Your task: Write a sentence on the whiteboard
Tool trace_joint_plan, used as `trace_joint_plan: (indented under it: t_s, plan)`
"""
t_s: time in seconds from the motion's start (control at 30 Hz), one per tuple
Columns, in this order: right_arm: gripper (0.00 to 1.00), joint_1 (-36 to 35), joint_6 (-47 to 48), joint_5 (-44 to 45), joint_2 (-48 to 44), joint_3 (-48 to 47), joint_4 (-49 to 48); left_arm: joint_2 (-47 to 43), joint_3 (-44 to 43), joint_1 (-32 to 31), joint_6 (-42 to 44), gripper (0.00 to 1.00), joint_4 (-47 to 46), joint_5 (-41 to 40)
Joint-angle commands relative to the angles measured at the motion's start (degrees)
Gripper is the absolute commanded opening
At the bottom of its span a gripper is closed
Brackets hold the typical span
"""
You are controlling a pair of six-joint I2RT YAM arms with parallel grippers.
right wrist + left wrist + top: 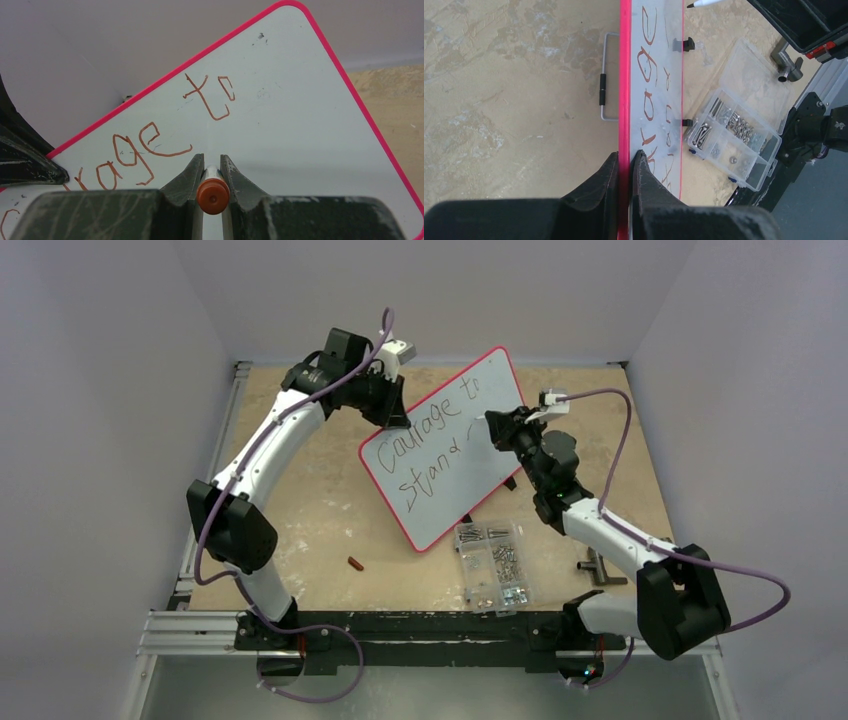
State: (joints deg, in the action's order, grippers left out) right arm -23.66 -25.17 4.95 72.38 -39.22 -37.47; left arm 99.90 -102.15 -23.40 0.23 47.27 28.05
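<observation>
The whiteboard [455, 455], white with a pink rim, stands tilted in the middle of the table. My left gripper [392, 405] is shut on its upper left edge; in the left wrist view the fingers [611, 172] pinch the pink rim [625, 75]. The sentence [435, 435] reads "Courage to" above "Stand" in brown-red marker; "to" shows in the right wrist view [207, 97]. My right gripper [490, 425] is shut on a marker [213, 196] with an orange-brown end, its tip at the board right of "Stand".
A clear compartment box of screws [492, 565] lies near the board's lower corner, also in the left wrist view [736, 137]. A small red cap [355, 563] lies on the table. A dark metal T-piece [598, 568] lies at the right.
</observation>
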Motion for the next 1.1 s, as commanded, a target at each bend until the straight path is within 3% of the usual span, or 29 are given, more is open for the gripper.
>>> trace_joint_plan:
  t_s: [0.0,1.07]
  plan:
    - [0.0,0.18,-0.44,0.27,-1.55,0.88,-3.18,1.33,-3.14,0.63,6.8,0.0,8.59,-7.94]
    - [0.0,0.14,1.75,-9.14,6.61,-2.88,-5.79,-1.28,4.7,3.85,5.36,0.0,1.76,-7.84]
